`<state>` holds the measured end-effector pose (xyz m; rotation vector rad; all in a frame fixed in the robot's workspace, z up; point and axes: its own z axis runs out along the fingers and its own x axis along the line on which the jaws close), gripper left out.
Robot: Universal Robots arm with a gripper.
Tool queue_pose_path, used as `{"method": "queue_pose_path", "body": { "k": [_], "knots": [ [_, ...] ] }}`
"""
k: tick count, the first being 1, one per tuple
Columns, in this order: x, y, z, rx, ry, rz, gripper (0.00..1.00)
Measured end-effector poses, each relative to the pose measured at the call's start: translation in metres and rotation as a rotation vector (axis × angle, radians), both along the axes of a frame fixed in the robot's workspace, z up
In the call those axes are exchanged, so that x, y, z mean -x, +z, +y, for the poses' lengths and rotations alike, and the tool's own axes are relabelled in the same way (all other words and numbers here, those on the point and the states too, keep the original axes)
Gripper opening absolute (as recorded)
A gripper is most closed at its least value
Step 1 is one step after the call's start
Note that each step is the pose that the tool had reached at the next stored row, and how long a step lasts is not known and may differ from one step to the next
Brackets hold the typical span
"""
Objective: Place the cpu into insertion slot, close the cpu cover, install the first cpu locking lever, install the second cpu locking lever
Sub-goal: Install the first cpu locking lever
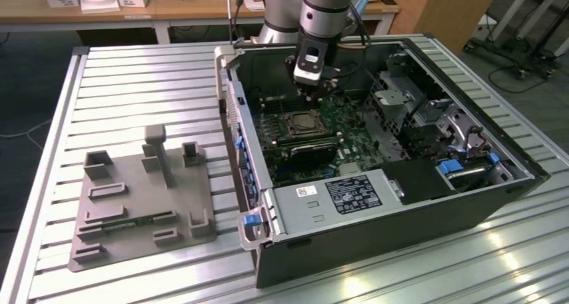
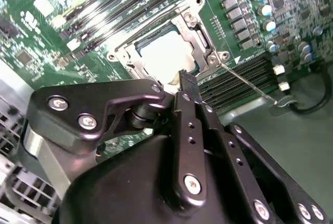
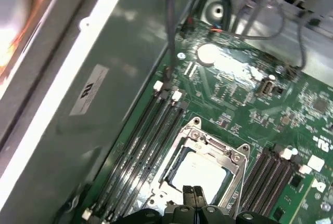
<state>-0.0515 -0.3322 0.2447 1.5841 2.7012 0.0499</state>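
The cpu (image 2: 165, 56) lies in the insertion slot (image 1: 307, 123) on the green board, its pale top showing. The silver cpu cover (image 2: 202, 33) lies down around it as a frame; in the first wrist view the cpu (image 3: 200, 173) shows through the cover (image 3: 210, 142) window. One thin wire locking lever (image 2: 248, 84) sticks out from the socket's corner, slanting away over the board. My gripper (image 1: 311, 85) hangs above the socket inside the open case. Its dark fingertips (image 2: 187, 81) are pressed together and shut on nothing, just over the cpu's edge in both wrist views.
The open computer case (image 1: 233, 117) has tall walls around the board. Long memory slots (image 2: 130, 0) run beside the socket. A black card (image 1: 307, 154) and a labelled grey box (image 1: 351, 194) sit nearer the front. A grey fixture plate (image 1: 142, 197) lies on the slatted table.
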Motion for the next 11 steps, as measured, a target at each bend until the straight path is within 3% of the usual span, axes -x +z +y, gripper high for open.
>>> {"method": "queue_pose_path", "body": {
  "k": [6, 11],
  "knots": [
    [0.0002, 0.0000, 0.0000, 0.0000, 0.102, 0.0000, 0.10],
    [0.0068, -0.0002, 0.0000, 0.0001, 0.137, 0.0001, 0.10]
  ]
}}
